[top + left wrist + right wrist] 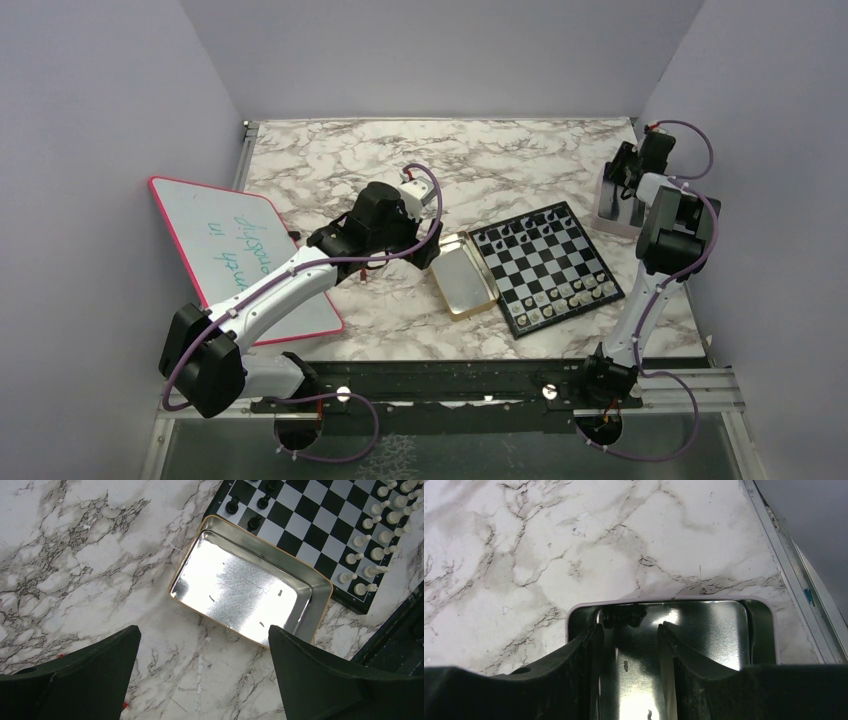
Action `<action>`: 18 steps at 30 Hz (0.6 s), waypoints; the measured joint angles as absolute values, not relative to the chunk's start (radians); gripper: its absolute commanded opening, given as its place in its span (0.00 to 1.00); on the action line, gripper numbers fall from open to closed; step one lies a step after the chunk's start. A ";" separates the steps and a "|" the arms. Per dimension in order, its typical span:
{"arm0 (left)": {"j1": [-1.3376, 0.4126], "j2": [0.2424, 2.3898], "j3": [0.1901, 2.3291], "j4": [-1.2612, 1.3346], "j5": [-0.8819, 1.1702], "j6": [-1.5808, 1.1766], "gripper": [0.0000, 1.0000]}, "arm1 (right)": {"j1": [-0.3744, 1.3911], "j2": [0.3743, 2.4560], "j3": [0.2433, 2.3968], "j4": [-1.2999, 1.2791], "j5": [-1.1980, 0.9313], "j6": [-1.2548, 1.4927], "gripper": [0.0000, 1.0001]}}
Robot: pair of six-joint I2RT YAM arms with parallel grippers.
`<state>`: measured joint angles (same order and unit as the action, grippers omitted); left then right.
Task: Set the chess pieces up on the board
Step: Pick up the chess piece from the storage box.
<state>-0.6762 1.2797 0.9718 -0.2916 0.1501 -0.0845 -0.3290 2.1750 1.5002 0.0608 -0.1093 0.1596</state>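
The board lies right of centre. Black chess pieces stand on its far rows and pale ones on its near rows. The left wrist view shows the board, black pieces and pale pieces at upper right. My left gripper hangs open over bare marble just short of the gold tin, with nothing in it. My right gripper reaches down into a silver container. Its jaws are apart and hold nothing. A dark clump of black pieces lies just beyond its left fingertip.
An empty gold-rimmed tin lies against the board's left edge. A pink-rimmed whiteboard lies at the left under my left arm. The silver container stands at the far right by the wall. A red speck shows beside my left finger.
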 measured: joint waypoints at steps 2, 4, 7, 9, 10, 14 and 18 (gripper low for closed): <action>-0.676 1.280 0.972 -0.292 0.150 -0.084 0.99 | -0.329 2.175 1.500 0.061 -0.118 0.164 0.51; -0.676 1.280 0.972 -0.292 0.150 -0.084 0.99 | -0.329 2.175 1.500 0.061 -0.122 0.166 0.51; -0.676 1.280 0.972 -0.292 0.151 -0.084 0.99 | -0.329 2.175 1.501 0.062 -0.124 0.167 0.52; -0.676 1.280 0.972 -0.292 0.151 -0.085 0.99 | -0.329 2.177 1.501 0.062 -0.125 0.167 0.54; -0.676 1.280 0.972 -0.292 0.152 -0.085 0.99 | -0.329 2.178 1.502 0.062 -0.125 0.167 0.55; -0.676 1.280 0.972 -0.292 0.154 -0.085 0.99 | -0.329 2.194 1.523 0.059 -0.123 0.166 0.56; -0.676 1.280 0.972 -0.292 0.156 -0.085 0.99 | -0.329 2.214 1.553 0.048 -0.116 0.163 0.54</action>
<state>-0.6762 1.2800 0.9718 -0.2920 0.1558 -0.0849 -0.3290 2.2135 1.5528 0.0483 -0.1158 0.1635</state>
